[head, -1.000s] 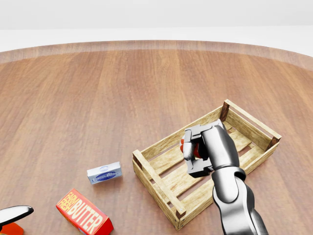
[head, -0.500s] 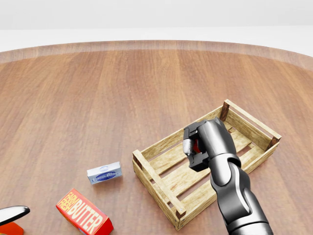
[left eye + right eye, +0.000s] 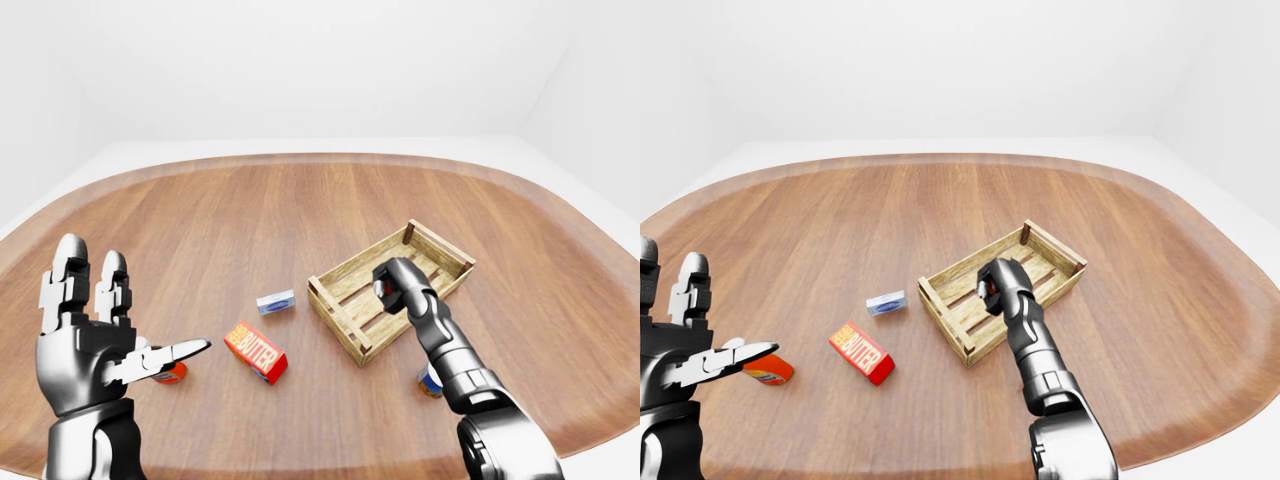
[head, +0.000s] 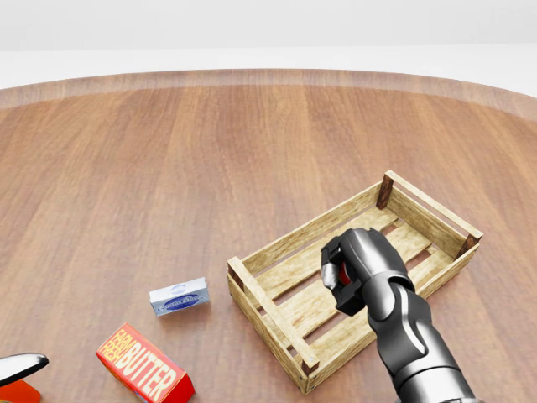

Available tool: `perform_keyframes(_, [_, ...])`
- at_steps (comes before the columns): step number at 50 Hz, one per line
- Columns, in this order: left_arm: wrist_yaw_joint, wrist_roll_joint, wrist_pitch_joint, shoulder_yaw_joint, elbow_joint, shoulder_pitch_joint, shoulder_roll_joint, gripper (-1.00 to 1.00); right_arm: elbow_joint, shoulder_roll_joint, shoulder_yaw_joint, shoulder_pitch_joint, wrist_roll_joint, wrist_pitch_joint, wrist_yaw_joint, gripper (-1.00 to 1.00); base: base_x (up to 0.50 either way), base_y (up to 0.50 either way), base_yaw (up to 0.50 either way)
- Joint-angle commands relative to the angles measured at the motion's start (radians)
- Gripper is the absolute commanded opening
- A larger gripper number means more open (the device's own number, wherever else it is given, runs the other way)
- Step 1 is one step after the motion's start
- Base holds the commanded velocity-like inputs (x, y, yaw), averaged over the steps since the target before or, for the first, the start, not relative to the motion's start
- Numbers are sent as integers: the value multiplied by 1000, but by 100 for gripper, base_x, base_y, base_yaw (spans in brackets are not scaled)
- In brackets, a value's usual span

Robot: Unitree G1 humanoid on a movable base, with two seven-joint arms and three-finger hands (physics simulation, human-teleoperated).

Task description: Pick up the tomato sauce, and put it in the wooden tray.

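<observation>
My right hand [image 4: 337, 275] is shut on the tomato sauce [image 4: 345, 274], of which only a bit of red shows between the fingers. The hand holds it low over the middle slats of the wooden tray [image 4: 262, 299], which lies at the lower right of the head view. I cannot tell whether the sauce touches the slats. My left hand [image 3: 112, 342] is open and empty at the lower left of the left-eye view, far from the tray.
A red butter box [image 4: 143, 374] and a small blue-and-white box [image 4: 179, 296] lie left of the tray. An orange can [image 3: 767, 372] lies by my left hand. A blue-and-white can [image 3: 430, 381] stands beside my right forearm.
My right hand has sunk lower into the tray with the tomato sauce in it, moving down in the head view. The other things have not moved.
</observation>
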Motion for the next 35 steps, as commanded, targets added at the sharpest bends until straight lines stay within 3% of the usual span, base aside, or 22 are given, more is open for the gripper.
perform_keyframes(1, [0,1,0,0,2,-1,0,95,73,-12,4,-31,-32,0,17,-100,0,0,0])
perform_keyframes(35, [1,4,0,-4,3,-1,0,95,193,-21,10,-64,-64,0,-11,-100,0,0,0])
